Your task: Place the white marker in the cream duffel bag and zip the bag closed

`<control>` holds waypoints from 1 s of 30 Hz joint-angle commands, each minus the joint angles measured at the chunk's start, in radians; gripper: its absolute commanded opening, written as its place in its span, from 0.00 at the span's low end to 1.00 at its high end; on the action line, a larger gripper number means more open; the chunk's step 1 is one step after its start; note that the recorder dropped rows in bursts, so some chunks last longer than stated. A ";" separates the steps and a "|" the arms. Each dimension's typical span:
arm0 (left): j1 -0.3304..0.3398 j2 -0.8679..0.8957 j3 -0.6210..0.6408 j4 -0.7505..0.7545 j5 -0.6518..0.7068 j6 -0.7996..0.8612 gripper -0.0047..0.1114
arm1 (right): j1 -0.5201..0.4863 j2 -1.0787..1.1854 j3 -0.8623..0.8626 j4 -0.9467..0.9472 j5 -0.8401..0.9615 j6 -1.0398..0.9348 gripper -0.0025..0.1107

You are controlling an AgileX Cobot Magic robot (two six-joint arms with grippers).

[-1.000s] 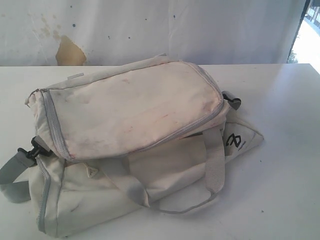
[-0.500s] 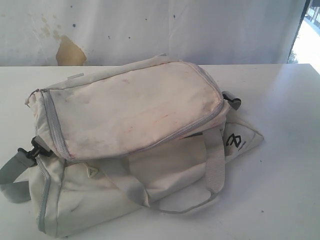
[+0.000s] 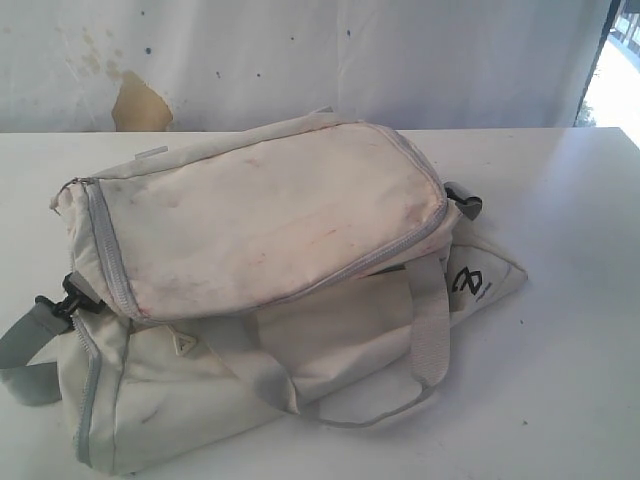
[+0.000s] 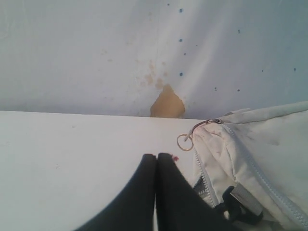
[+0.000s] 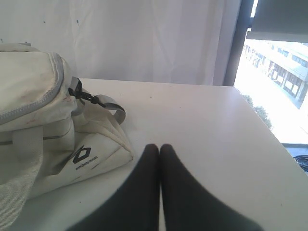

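Note:
The cream duffel bag (image 3: 270, 280) lies on the white table (image 3: 570, 300), stained, its grey zippers drawn along the top panel and the end. The white marker is out of view. Neither arm shows in the exterior view. In the left wrist view my left gripper (image 4: 157, 156) is shut and empty, well above the table beside the bag's end (image 4: 250, 144), near a small metal ring (image 4: 184, 141) on a zipper pull. In the right wrist view my right gripper (image 5: 159, 147) is shut and empty, just off the bag's logo end (image 5: 82, 159).
A grey shoulder strap (image 3: 25, 350) trails off the bag's left end from a black clip (image 3: 60, 300). A grey handle loop (image 3: 432, 330) hangs at the front. A white curtain (image 3: 320, 60) backs the table, and a window (image 5: 274, 72) is at the right.

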 commanded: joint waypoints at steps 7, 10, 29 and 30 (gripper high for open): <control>0.003 -0.004 0.005 -0.042 -0.002 -0.004 0.04 | -0.002 -0.004 0.004 0.001 -0.002 -0.001 0.02; 0.003 -0.004 0.005 -0.042 -0.002 -0.004 0.04 | -0.002 -0.004 0.004 0.001 -0.002 -0.001 0.02; 0.003 -0.004 0.005 -0.066 0.020 0.120 0.04 | -0.002 -0.004 0.004 0.001 -0.002 -0.001 0.02; 0.003 -0.004 0.005 -0.066 0.020 0.120 0.04 | -0.002 -0.004 0.004 0.001 -0.002 -0.001 0.02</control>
